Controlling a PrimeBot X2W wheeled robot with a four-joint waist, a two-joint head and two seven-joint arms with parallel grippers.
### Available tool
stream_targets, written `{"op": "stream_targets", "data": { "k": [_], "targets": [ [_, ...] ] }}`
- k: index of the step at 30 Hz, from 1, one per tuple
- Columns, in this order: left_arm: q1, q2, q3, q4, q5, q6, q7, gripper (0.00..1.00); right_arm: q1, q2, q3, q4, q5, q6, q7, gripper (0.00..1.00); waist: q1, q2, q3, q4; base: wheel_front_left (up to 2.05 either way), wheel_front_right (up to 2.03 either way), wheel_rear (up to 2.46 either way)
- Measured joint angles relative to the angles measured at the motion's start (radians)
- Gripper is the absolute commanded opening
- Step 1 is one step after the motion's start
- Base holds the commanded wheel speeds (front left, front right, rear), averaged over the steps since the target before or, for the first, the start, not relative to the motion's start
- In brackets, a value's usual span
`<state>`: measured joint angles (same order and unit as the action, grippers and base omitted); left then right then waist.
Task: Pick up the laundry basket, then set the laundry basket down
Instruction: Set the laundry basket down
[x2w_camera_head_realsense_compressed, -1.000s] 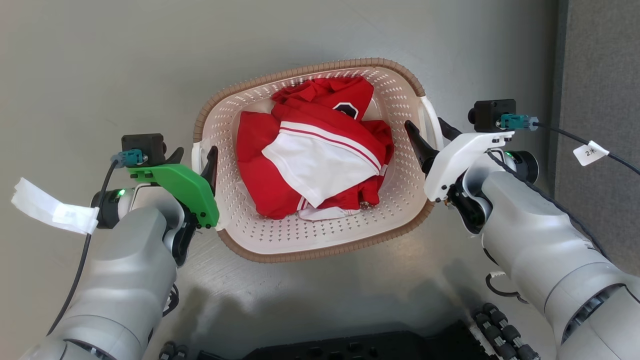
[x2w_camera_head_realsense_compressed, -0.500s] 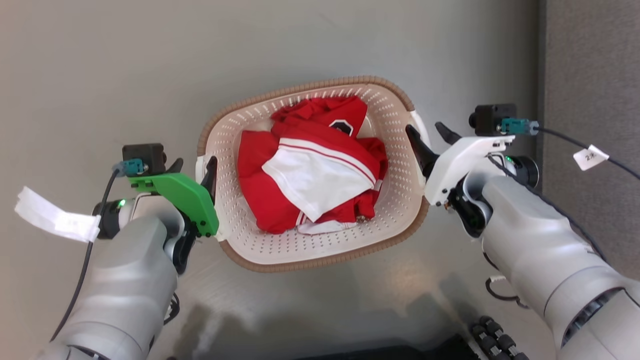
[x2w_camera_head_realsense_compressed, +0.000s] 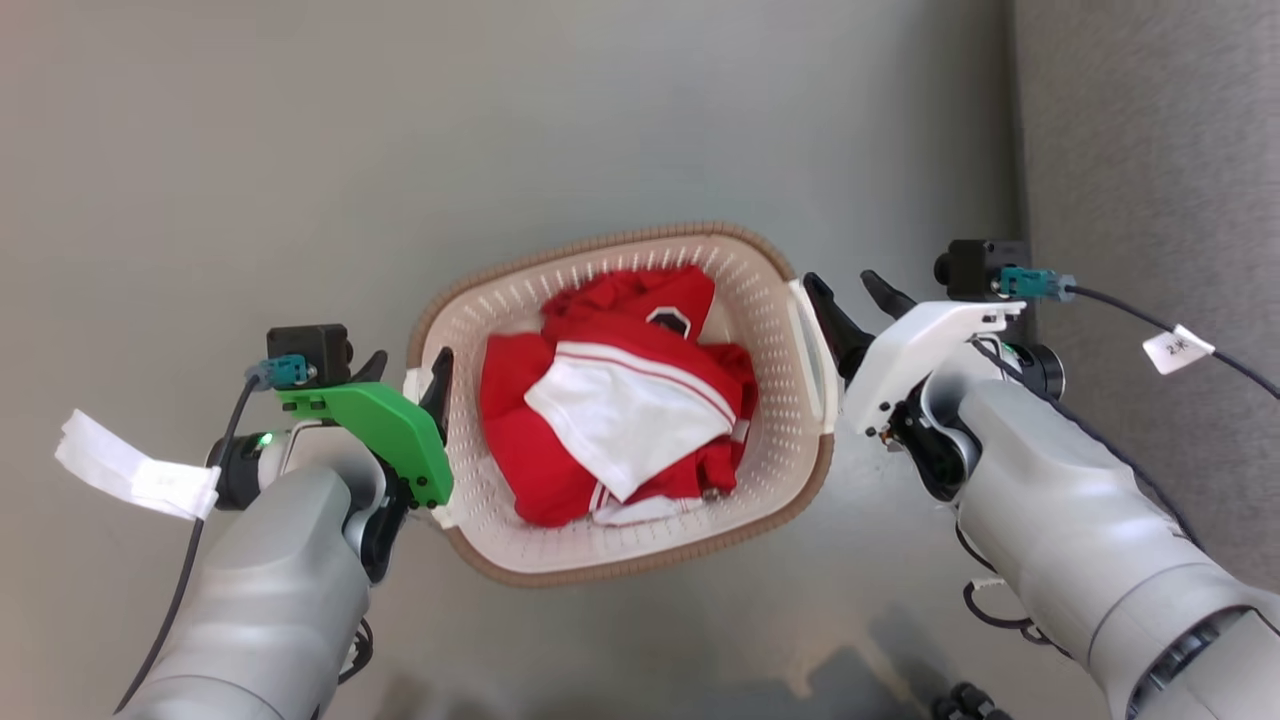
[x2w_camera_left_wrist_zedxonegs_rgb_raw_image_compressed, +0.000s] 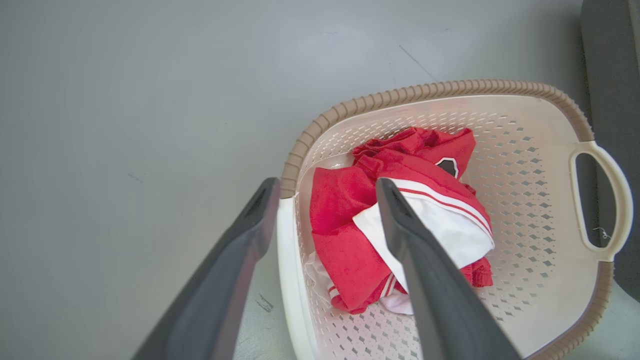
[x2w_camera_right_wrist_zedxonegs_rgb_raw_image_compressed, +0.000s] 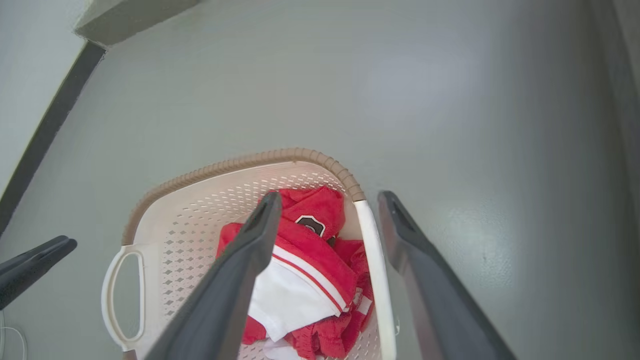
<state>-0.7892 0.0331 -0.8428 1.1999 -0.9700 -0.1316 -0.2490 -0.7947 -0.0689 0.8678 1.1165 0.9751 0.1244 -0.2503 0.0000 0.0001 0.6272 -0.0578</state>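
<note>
At centre of the head view, the laundry basket (x2w_camera_head_realsense_compressed: 775, 400) holds red and white clothing (x2w_camera_head_realsense_compressed: 520, 400). Its long axis runs roughly from 9 o'clock to 3 o'clock, with one white handle at each end. The left gripper (x2w_camera_head_realsense_compressed: 410, 360) sits at the 9 o'clock end and the right gripper (x2w_camera_head_realsense_compressed: 838, 282) at the 3 o'clock end. Each arm is at its own handle.

Left wrist view: the left gripper (x2w_camera_left_wrist_zedxonegs_rgb_raw_image_compressed: 326, 185) has its fingers spread, pointing to 12 o'clock. The left handle (x2w_camera_left_wrist_zedxonegs_rgb_raw_image_compressed: 287, 260) runs between them with a gap on either side. Nothing is clamped.

Right wrist view: the right gripper (x2w_camera_right_wrist_zedxonegs_rgb_raw_image_compressed: 328, 197) is likewise spread astride the right handle (x2w_camera_right_wrist_zedxonegs_rgb_raw_image_compressed: 372, 260), without closing on it.

Whether the basket rests on the grey floor (x2w_camera_head_realsense_compressed: 300, 150) cannot be confirmed from these angles; it probably does. The coming move is to raise both open grippers clear of the handles.
</note>
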Motion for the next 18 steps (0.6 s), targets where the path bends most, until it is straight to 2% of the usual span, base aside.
{"op": "stream_targets", "data": {
  "k": [9, 18],
  "targets": [
    [0.009, 0.059, 0.079, -0.114, 0.030, 0.000, 0.000, 1.00, 0.027, -0.044, -0.074, -0.116, -0.063, 0.000, 0.000, 1.00, -0.0001, 0.0000, -0.120, -0.008, 0.00, 0.00, 0.00],
    [0.090, 0.097, 0.179, -0.242, 0.086, 0.002, -0.002, 1.00, 0.114, -0.085, -0.203, -0.249, -0.139, 0.000, 0.000, 1.00, -0.0001, 0.0000, -0.247, -0.014, 0.00, 0.00, 0.00]
  ]
}}
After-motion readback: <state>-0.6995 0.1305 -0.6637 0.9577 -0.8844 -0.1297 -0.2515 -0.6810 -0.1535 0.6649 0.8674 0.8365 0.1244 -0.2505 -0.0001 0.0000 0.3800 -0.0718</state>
